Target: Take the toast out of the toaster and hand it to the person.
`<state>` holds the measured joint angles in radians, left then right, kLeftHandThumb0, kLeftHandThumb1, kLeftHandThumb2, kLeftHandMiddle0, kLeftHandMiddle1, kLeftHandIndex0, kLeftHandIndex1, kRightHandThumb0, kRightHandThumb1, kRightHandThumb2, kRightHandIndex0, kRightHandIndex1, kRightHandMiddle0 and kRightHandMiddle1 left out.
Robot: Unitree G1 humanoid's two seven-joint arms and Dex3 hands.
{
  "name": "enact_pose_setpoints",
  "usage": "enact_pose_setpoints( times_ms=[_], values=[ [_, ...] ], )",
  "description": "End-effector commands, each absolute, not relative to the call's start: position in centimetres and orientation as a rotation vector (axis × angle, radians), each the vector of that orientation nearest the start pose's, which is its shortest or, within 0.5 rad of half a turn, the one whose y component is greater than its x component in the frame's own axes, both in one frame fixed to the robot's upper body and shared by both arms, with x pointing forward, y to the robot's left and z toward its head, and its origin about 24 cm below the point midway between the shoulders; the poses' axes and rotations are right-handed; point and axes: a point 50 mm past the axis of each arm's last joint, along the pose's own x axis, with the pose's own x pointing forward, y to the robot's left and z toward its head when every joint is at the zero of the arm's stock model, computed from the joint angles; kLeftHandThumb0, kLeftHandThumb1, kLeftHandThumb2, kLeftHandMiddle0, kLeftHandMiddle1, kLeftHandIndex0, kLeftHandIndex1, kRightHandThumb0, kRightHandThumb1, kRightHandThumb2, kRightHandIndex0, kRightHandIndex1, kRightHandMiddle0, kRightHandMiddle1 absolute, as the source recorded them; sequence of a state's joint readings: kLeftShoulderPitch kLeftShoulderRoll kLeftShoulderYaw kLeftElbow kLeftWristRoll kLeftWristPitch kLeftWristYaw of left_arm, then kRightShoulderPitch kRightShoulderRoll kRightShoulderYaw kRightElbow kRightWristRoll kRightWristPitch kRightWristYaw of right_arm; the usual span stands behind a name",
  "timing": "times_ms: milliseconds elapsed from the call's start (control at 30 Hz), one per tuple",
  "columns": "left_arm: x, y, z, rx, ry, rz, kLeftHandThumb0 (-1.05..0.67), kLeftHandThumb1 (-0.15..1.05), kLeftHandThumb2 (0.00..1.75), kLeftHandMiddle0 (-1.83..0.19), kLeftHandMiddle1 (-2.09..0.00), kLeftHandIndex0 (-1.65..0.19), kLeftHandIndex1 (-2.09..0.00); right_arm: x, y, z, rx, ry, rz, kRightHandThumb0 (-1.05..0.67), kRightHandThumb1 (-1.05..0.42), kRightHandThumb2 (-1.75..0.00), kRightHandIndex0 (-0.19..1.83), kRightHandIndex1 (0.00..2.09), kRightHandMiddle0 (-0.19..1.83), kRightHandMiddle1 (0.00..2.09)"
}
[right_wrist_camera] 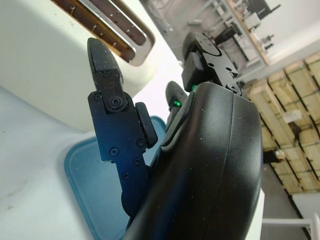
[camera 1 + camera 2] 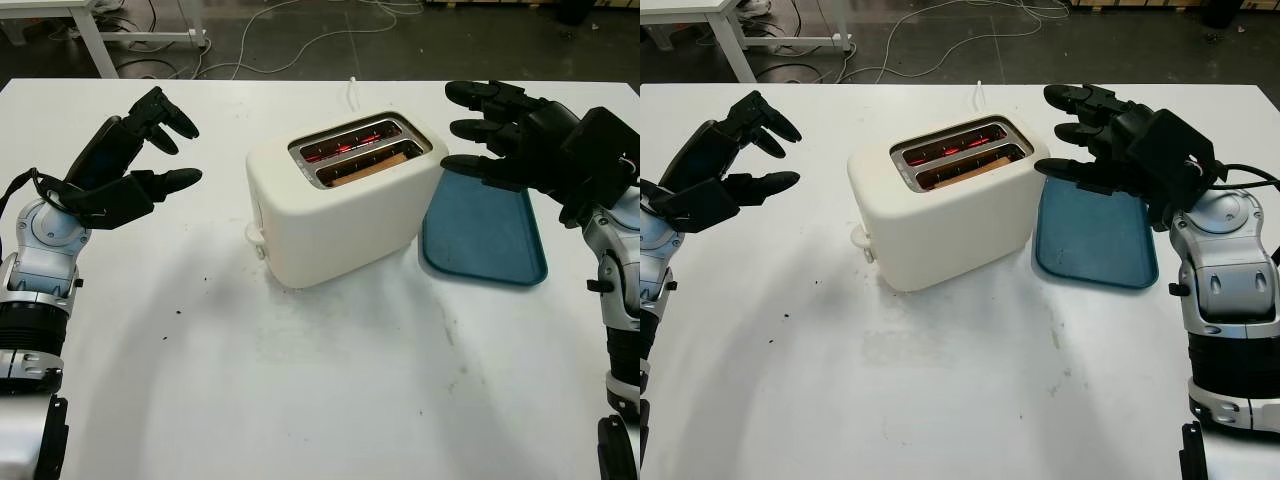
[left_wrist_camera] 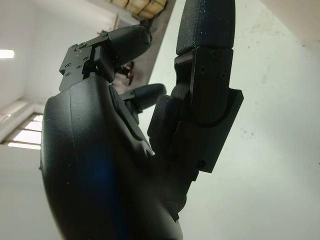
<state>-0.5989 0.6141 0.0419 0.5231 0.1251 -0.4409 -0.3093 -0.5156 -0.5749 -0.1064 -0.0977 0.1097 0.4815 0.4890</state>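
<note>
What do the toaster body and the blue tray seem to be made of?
Toaster: probably plastic, cream, matt and smooth, with softly rounded moulded corners; the slot surround looks like shiny metal. Blue tray: likely plastic too, with a uniform colour, a slight sheen and a raised rim.

Smooth cream plastic toaster (image 2: pixel 335 215), matt blue tray (image 2: pixel 490 240)

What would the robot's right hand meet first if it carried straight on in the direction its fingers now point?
Most likely the toaster: the open right hand hangs above the blue tray with its fingers aimed at the toaster's upper right side. Its height is hard to judge, so it might pass over the slots.
</note>
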Motion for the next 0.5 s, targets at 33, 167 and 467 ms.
enact_pose_setpoints(
  times_ms=[33, 167, 467],
  values=[
    [34.03, 24.78, 18.19, 0.782, -0.427, -0.218, -1.05, 0.92, 0.33, 0.0, -1.75, 0.0, -1.61, 31.79, -21.86, 20.25, -0.426, -0.077, 0.336, -0.41, -0.82, 0.0, 0.0, 0.57, 0.2, 0.17],
    [34.04, 24.83, 18.17, 0.781, -0.425, -0.219, -1.05, 0.92, 0.34, 0.0, -1.75, 0.0, -1.61, 31.75, -21.82, 20.27, -0.434, -0.073, 0.335, -0.42, -0.83, 0.0, 0.0, 0.58, 0.2, 0.17],
    [34.03, 24.82, 18.16, 0.769, -0.42, -0.223, -1.05, 0.92, 0.33, 0.0, -1.75, 0.0, -1.61, 31.69, -21.83, 20.3, -0.44, -0.08, 0.335, -0.42, -0.83, 0.0, 0.0, 0.57, 0.2, 0.18]
  ],
)
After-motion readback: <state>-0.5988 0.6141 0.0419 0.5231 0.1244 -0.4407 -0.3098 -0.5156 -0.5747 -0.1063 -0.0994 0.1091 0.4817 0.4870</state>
